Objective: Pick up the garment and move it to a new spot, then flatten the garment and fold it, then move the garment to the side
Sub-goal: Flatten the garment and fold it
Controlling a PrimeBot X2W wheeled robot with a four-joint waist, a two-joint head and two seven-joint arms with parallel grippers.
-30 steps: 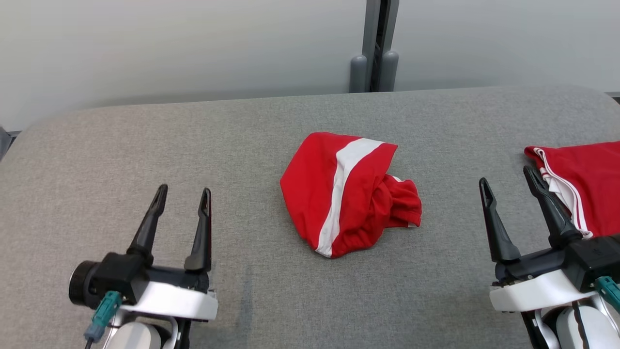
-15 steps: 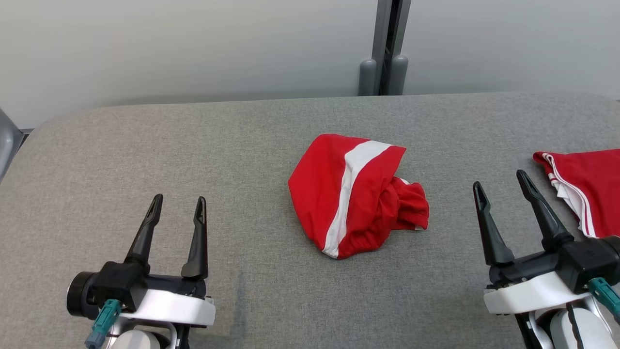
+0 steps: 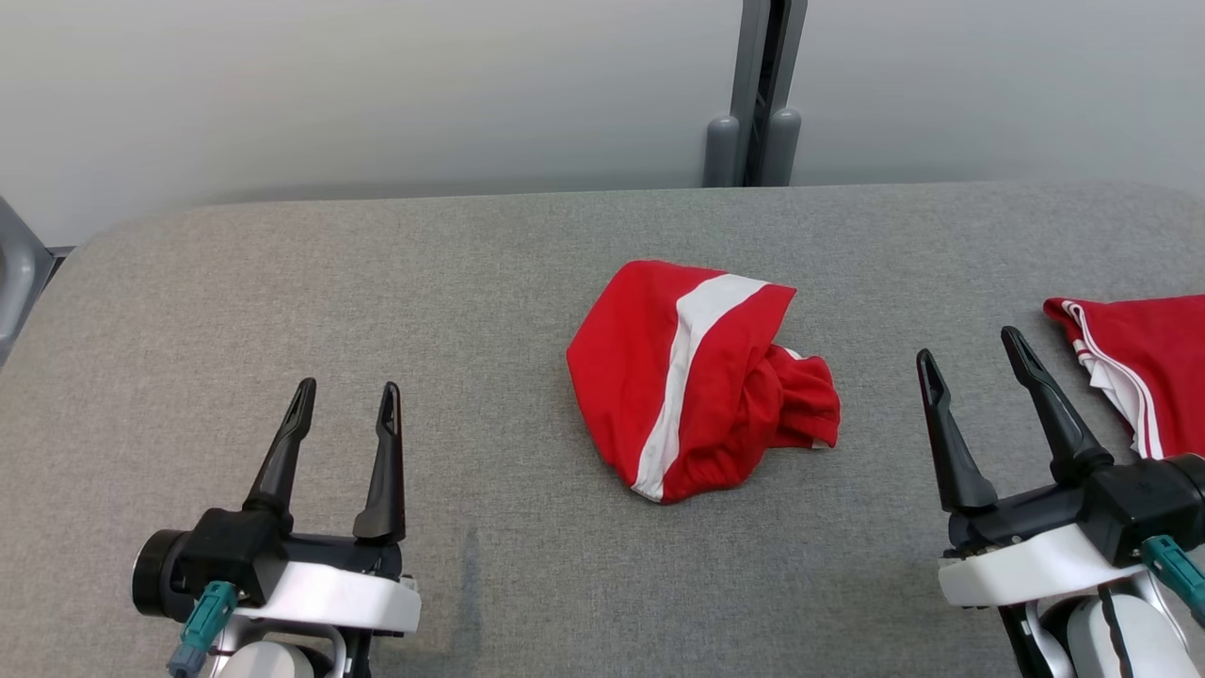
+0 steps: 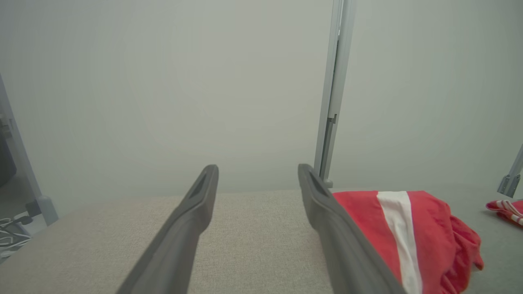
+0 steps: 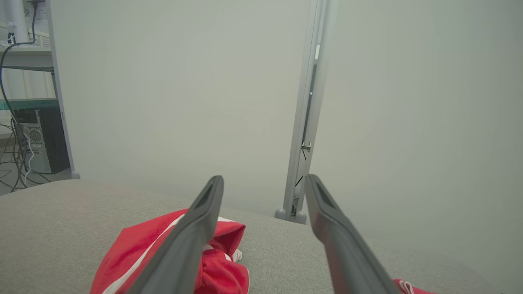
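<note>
Lying bunched up, the red garment (image 3: 697, 377) with its broad white stripe rests near the middle of the grey cloth-covered table (image 3: 282, 282). It sits between the two grippers, a little farther out than their fingertips, and touches neither.

The left gripper (image 3: 347, 388) is well off to the garment's left, toward the table's near edge. Its two dark fingers are spread wide with nothing between them. In the left wrist view the garment shows low on the right, and the right-hand finger covers its near edge.

The right gripper (image 3: 970, 347) stands to the garment's right, somewhat closer to it than the left one. Its fingers are likewise parted wide and empty. In the right wrist view the left-hand finger crosses in front of the cloth and hides part of it.

The garment is doubled over on itself. A smooth flap carrying the stripe lies on top and crumpled folds bulge out on its right side, so its full outline cannot be made out.

A second red cloth (image 3: 1148, 367) with thin white stripes lies at the table's right side, cut off by the frame. Its lower part is hidden behind the right gripper's body.

Beyond the table stands a pale wall with a grey post (image 3: 758, 94).
</note>
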